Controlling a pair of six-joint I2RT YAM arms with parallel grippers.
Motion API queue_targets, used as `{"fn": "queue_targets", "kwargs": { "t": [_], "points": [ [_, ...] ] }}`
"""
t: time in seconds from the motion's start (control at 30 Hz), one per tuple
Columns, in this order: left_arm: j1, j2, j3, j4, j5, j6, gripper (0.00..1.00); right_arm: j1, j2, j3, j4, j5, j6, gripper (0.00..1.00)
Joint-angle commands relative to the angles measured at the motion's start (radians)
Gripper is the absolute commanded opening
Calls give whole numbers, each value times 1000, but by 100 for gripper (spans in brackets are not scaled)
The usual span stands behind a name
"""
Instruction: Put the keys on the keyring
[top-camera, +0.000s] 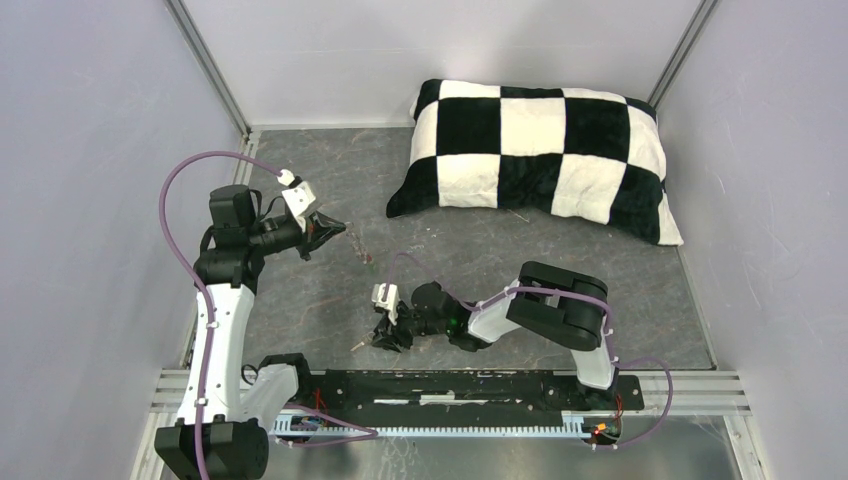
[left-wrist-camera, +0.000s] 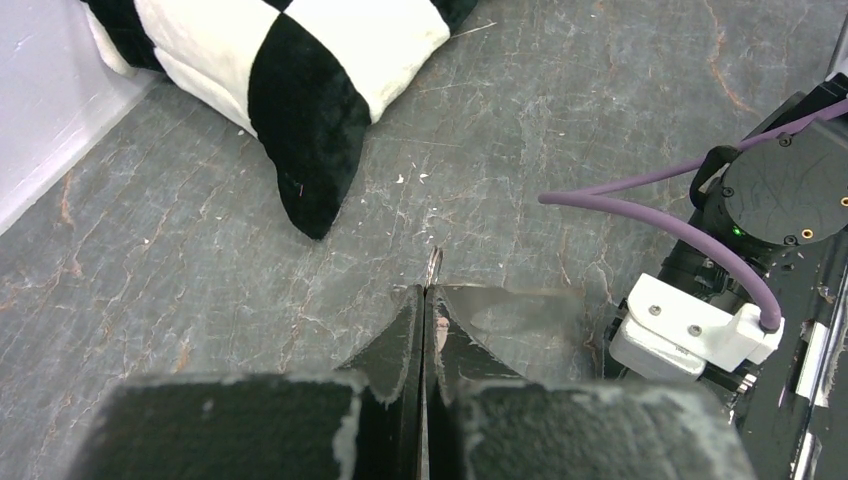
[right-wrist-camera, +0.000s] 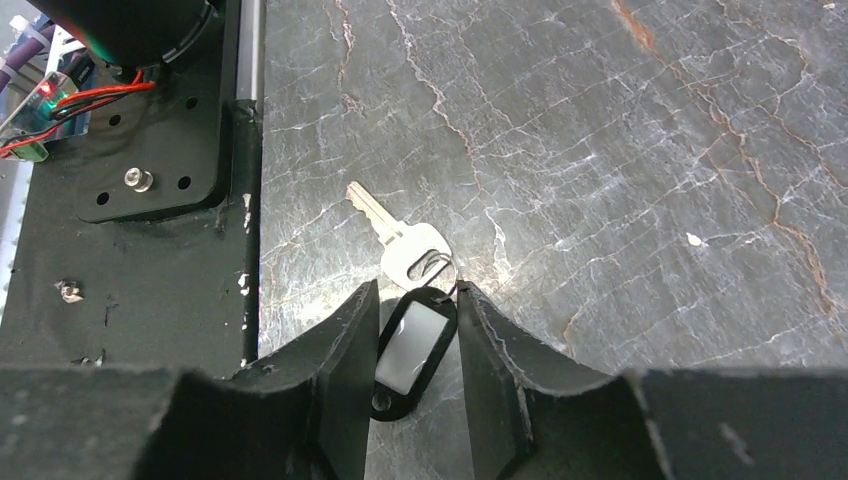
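Two arms, top view: right gripper low over the key on the tabletop; left gripper aloft. Left wrist: jaws clenched on thin metal, not the keyring. Right wrist: black tag lies lengthwise between jaws; pinch unclear.

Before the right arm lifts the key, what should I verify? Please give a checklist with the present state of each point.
1. Tag between the right gripper fingers: ok.
2. Grip firm on the tag: cannot tell; the fingers flank it closely.
3. Key flat on the table, apart from the black plate: ok.
4. Left gripper shut on a thin metal piece: ok.
5. What that piece belongs to: cannot tell.
6. Pillow far from both grippers: ok.
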Motion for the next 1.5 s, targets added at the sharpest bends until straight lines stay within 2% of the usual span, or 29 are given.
{"fn": "queue_targets", "kwargs": {
  "t": [0.0,0.23,0.53,0.83,0.9,0.97,1.07,1.3,1.47],
  "points": [
    [6,-17,-1,4,25,43,2,17,22,29,23,26,-26,40],
    [6,-19,-1,-11,26,46,2,21,31,38,15,46,-43,37],
    [5,-20,2,-30,23,52,2,21,12,25,21,53,-43,7],
    [5,-20,8,-54,29,59,2,20,-28,4,26,57,-36,4],
    [5,-19,6,-53,32,57,2,21,-45,-3,27,58,-34,7],
    [4,-20,5,-53,34,56,2,21,-55,-8,23,49,-37,16],
    [5,-19,7,-51,34,54,2,21,-66,-21,33,53,-37,24],
    [5,-16,10,-54,33,54,2,22,-57,-24,32,50,-38,26],
    [5,-16,13,-56,37,51,2,20,-48,-29,22,63,-47,43]
  ]
}}
